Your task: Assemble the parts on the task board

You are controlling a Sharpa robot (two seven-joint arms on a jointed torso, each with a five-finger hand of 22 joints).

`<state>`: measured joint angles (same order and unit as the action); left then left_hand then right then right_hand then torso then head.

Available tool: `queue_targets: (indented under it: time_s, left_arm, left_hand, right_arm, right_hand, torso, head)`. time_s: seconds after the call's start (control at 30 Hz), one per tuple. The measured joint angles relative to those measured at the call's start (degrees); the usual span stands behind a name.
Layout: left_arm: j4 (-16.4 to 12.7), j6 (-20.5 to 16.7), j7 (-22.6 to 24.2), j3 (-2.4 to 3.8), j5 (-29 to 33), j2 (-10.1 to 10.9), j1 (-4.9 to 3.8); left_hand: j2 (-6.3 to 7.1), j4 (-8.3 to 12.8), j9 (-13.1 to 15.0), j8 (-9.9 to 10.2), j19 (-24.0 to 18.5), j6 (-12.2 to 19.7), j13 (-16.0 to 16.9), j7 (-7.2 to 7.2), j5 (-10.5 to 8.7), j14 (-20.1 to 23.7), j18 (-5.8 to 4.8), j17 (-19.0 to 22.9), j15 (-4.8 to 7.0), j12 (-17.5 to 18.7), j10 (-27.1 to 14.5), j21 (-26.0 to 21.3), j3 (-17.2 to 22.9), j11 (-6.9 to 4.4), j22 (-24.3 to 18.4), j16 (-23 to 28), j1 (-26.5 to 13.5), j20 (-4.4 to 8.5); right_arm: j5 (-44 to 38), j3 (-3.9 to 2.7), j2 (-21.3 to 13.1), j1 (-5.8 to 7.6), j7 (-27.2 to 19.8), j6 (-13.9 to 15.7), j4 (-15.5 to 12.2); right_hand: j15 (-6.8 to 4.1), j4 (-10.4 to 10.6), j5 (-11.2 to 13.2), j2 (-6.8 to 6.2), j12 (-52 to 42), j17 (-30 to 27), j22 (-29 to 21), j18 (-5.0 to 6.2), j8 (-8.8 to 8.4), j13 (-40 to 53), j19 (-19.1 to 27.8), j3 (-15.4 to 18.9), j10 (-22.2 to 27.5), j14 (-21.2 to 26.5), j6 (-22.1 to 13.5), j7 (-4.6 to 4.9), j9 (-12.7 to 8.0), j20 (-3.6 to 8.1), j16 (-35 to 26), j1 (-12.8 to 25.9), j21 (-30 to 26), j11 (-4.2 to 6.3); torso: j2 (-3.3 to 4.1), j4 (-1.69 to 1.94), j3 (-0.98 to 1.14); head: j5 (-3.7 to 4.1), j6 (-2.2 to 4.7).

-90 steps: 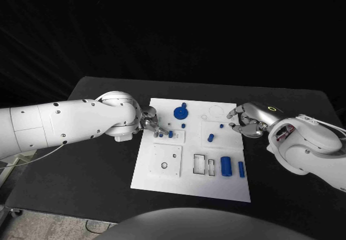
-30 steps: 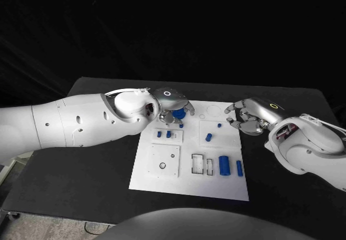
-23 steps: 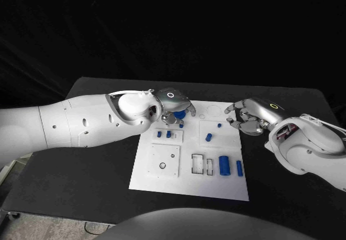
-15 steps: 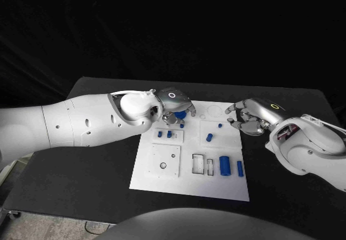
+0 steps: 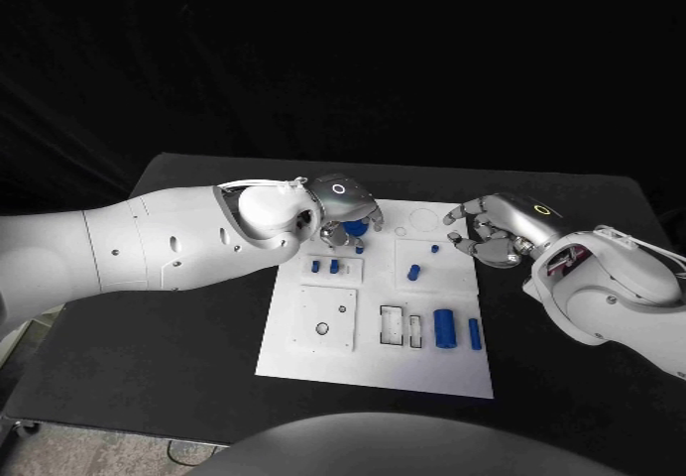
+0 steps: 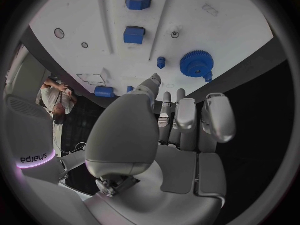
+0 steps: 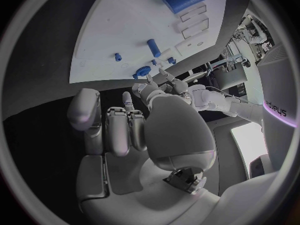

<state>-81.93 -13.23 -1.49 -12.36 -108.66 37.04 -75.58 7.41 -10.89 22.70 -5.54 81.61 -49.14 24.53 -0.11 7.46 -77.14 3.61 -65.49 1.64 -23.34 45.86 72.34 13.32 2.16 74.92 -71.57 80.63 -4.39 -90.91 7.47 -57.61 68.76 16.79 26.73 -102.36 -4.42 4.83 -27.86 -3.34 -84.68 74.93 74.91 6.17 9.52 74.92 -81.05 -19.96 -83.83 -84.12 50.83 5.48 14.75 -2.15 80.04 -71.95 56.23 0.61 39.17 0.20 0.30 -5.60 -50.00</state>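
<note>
While our left hand (image 5: 348, 210) hovers open-fingered above the blue gear (image 6: 197, 64) to grasp it, our right hand (image 5: 491, 235) waits empty, fingers apart, beside the task board (image 5: 375, 365).

We see our left hand (image 6: 169, 135) from behind, with its fingers (image 6: 215, 116) bent, close side by side, and nothing in it. Past the fingertips lies the white task board (image 6: 206, 30). A blue gear (image 6: 197, 64) sits on it near the fingertips, with a small blue peg (image 6: 161, 62) just beside it. Two blue blocks (image 6: 135, 34) sit farther off, one behind the other
</note>
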Motion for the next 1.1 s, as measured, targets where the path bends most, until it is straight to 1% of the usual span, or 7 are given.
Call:
queue_targets:
  time_s: [0.23, 0.37, 0.57, 0.63, 0.73, 0.87, 1.1]
  left_arm:
    - [0.03, 0.99, -0.54, 0.0, 0.47, 0.23, 0.3]
    - [0.11, 1.39, -0.77, 0.0, 0.78, 0.19, 0.41]
    - [0.69, 1.63, -0.89, 0.0, 1.12, -0.34, 0.62]
    - [0.91, 1.63, -0.89, 0.0, 1.18, -0.6, 0.79]
    - [1.2, 1.62, -0.89, 0.0, 1.26, -0.94, 1.06]
    - [1.51, 1.61, -0.83, 0.01, 1.33, -1.28, 1.5]
    - [2.08, 1.62, -0.73, 0.01, 1.42, -1.57, 2.02]
  left_hand:
    - [-0.12, -0.4, -0.43, 0.0, 0.2, -0.22, -0.05, 0.23, -0.31, 0.0, 0.0, 0.52, 0.0, -0.18, 0.02, 0.0, -0.41, -0.02, 0.0, -0.04, -0.84, 0.2]
    - [0.08, -0.56, -0.88, 0.0, 0.2, -0.24, -0.31, 1.49, -0.31, 0.0, -0.01, 0.84, 0.0, -0.18, 0.17, 0.0, -0.25, -0.17, -0.01, -0.32, -1.13, 0.2]
    - [0.08, -0.53, -1.45, 0.0, 0.2, -1.99, -0.8, 3.23, -0.31, 0.32, -0.01, 1.68, 0.32, 0.11, 0.5, 0.0, -0.23, -0.5, -0.01, -0.32, -1.13, 0.2]
    - [0.08, -0.28, -1.58, 0.0, 0.2, -2.36, -0.9, 3.6, 0.19, 0.32, -0.01, 2.01, 0.32, 0.26, 0.5, 0.0, 0.02, -0.5, -0.01, -0.32, -1.13, 0.2]
    - [-0.18, 0.04, -1.85, 0.0, 0.2, -2.7, -0.97, 3.47, 1.0, 0.32, -0.01, 2.22, 0.32, 0.26, 0.94, 0.0, 0.47, -0.94, -0.01, -0.32, -0.87, 0.2]
    - [-0.32, 0.15, -2.22, 0.0, 0.24, -3.08, -0.97, 3.26, 1.66, 0.32, 0.0, 2.37, 0.32, -0.02, 2.14, 0.0, 0.94, -0.91, -0.01, -0.32, -0.73, 0.24]
    - [-0.32, 0.25, -2.35, 0.0, 0.41, -3.6, -1.03, 3.14, 1.97, 0.32, -0.01, 2.5, 0.32, -0.18, 3.06, 0.0, 1.35, -1.01, -0.01, -0.65, -0.73, 0.41]
  right_arm:
    - [0.05, 0.0, 0.03, -0.01, -0.22, 0.14, 0.15]
    - [0.09, 0.0, 0.03, -0.04, -0.32, 0.19, 0.23]
    - [0.23, 0.0, 0.06, -0.1, -0.44, 0.21, 0.34]
    - [0.3, 0.0, 0.06, -0.13, -0.48, 0.21, 0.38]
    - [0.38, 0.0, 0.06, -0.17, -0.52, 0.22, 0.4]
    - [0.49, 0.0, -0.02, -0.22, -0.59, 0.22, 0.39]
    - [0.63, 0.0, -0.19, -0.26, -0.63, 0.23, 0.38]
  right_hand:
    - [0.0, 0.0, -0.23, 0.0, 0.0, -0.01, -0.01, 0.0, 0.0, -0.01, 0.0, 0.0, 0.0, 0.0, 0.0, 0.0, -0.05, 0.0, 0.0, 0.0, 0.0, 0.0]
    - [0.0, 0.02, -0.23, 0.0, 0.0, -0.01, -0.01, 0.0, 0.0, -0.01, 0.0, -0.02, 0.0, 0.0, 0.0, 0.0, -0.05, 0.0, 0.0, 0.0, 0.0, 0.0]
    - [0.0, 0.01, -0.23, 0.0, 0.0, -0.01, -0.01, 0.0, 0.0, -0.01, 0.0, -0.31, 0.0, 0.0, 0.0, 0.0, -0.05, 0.0, 0.0, 0.0, -0.21, 0.0]
    - [0.0, 0.01, -0.22, 0.0, 0.0, -0.01, -0.01, 0.0, 0.0, -0.01, 0.0, -0.31, 0.0, 0.0, 0.0, 0.0, -0.05, 0.0, 0.0, 0.0, -0.21, 0.0]
    - [0.0, 0.01, -0.22, 0.0, 0.0, -0.01, -0.01, 0.0, 0.0, -0.01, 0.0, -0.31, 0.0, 0.0, 0.0, 0.0, -0.05, 0.0, 0.0, 0.0, -0.21, 0.0]
    - [0.0, 0.01, -0.22, 0.0, 0.0, -0.01, -0.01, 0.0, 0.0, -0.01, 0.0, -0.31, 0.0, 0.0, 0.0, 0.0, -0.05, 0.0, 0.0, 0.0, -0.21, 0.0]
    - [0.0, 0.01, -0.22, 0.0, 0.0, -0.02, 0.04, 0.0, 0.0, -0.01, 0.0, -0.31, 0.0, 0.0, 0.0, 0.0, -0.05, 0.0, 0.0, 0.0, -0.21, 0.0]
  torso:
    - [0.01, 0.04, -0.01]
    - [0.0, 0.07, -0.01]
    - [-0.01, 0.07, -0.01]
    - [-0.01, 0.07, -0.02]
    - [0.01, 0.03, -0.03]
    - [0.02, 0.03, -0.03]
    - [0.02, 0.03, 0.01]
  head:
    - [0.21, 0.0]
    - [0.26, 0.0]
    - [0.21, 0.0]
    - [0.25, 0.0]
    - [0.26, 0.0]
    - [0.34, 0.0]
    - [0.41, 0.0]
